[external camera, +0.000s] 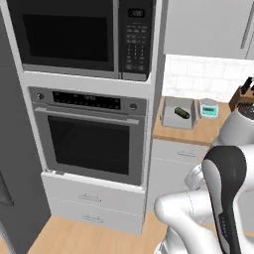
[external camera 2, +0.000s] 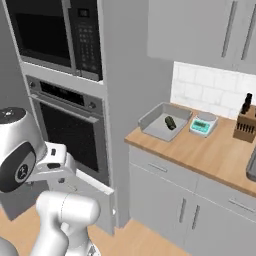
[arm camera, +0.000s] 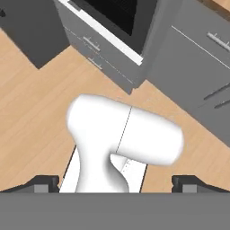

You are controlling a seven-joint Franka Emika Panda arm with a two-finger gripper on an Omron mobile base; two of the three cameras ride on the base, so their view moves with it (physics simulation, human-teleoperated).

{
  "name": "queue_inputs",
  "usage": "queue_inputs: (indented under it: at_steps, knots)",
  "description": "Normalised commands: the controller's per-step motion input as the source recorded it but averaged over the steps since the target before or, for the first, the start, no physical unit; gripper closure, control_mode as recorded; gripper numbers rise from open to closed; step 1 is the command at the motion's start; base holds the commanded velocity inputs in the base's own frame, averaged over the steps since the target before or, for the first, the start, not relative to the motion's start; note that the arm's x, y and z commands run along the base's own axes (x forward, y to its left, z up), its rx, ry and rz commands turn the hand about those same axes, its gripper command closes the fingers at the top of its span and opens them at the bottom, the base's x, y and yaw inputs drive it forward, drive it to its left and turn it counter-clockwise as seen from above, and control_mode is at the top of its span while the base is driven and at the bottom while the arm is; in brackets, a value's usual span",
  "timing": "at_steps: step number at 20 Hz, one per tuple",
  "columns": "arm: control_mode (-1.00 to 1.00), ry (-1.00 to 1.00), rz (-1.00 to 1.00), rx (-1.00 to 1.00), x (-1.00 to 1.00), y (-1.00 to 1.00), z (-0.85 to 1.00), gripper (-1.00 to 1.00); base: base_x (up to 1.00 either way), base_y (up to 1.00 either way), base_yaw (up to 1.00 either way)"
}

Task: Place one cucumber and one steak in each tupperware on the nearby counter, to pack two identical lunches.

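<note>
A grey tupperware (external camera: 169,107) (external camera 2: 150,120) stands at the left end of the wooden counter (external camera: 198,133) (external camera 2: 210,156), next to the tall oven cabinet. A dark green cucumber (external camera: 182,113) (external camera 2: 170,122) lies inside it. The steak is out of view. In the hand view my gripper (arm camera: 115,184) is open, its two dark fingertips (arm camera: 45,182) wide apart with nothing between them. It points down at the wooden floor in front of the cabinet fronts, well away from the counter top.
A small white scale (external camera: 209,108) (external camera 2: 202,124) sits right of the box, and a knife block (external camera: 243,93) (external camera 2: 245,125) stands further right. A wall oven (external camera: 89,141) with a microwave (external camera: 74,34) above it rises to the left. White cabinet fronts (external camera 2: 165,200) run below the counter.
</note>
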Motion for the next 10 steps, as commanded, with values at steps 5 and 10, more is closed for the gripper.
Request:
queue_inputs:
  at_steps: [5,10]
  knots:
    - [1.00,0.00,0.00,0.00,0.00,0.00,0.00,-1.00,-0.56,0.70,0.54]
    - [1.00,0.00,0.00,0.00,0.00,0.00,0.00,-1.00,-0.04,0.67,0.67]
